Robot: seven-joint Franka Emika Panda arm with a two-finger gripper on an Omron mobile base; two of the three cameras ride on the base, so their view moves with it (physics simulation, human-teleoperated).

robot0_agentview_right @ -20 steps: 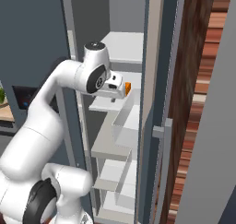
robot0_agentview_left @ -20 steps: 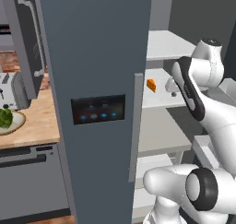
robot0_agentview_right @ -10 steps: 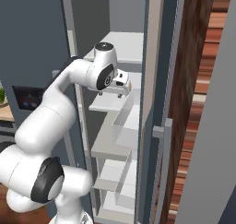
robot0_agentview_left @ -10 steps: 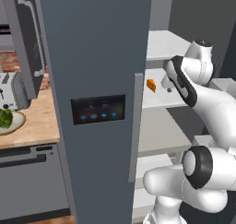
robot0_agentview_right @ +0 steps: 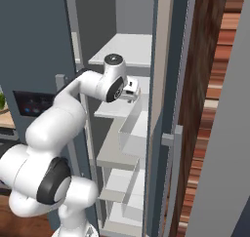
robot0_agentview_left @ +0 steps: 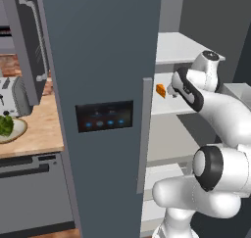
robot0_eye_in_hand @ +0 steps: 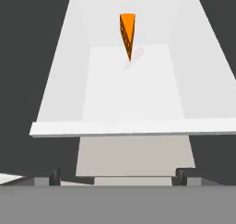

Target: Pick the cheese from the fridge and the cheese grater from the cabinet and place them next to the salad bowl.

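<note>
the claw (robot0_eye_in_hand: 117, 174) is spread wide and holds nothing; its two dark fingertips (robot0_eye_in_hand: 55, 175) peek up far apart at the bottom of the hand view. it points steeply down from above a white shelf (robot0_eye_in_hand: 133, 89), which looks like the line it needs to come down on the cheese from above. in the left base view the claw (robot0_agentview_left: 172, 89) sits just inside the open fridge, near the cheese (robot0_agentview_left: 161, 90) but apart from it.

the cheese (robot0_eye_in_hand: 127, 34) is a small orange wedge standing on the back part of that shelf, thin end down in the hand view, centred between the fingertips and still well ahead of them. it stands alone there, so nothing crowds the approach. my guess is the step in hand is the reach for the cheese, with the grasp not yet made.

the fridge holds several white shelves, seen stacked in the right base view (robot0_agentview_right: 122, 148); apart from the cheese i can make out nothing on them.

off to the left the salad bowl (robot0_agentview_left: 18, 130) rests on the wooden surface (robot0_agentview_left: 37, 134) with green lettuce (robot0_agentview_left: 5, 125) in it, a toaster (robot0_agentview_left: 11, 96) just behind. the spot beside the bowl is where the cheese should end up.
</note>
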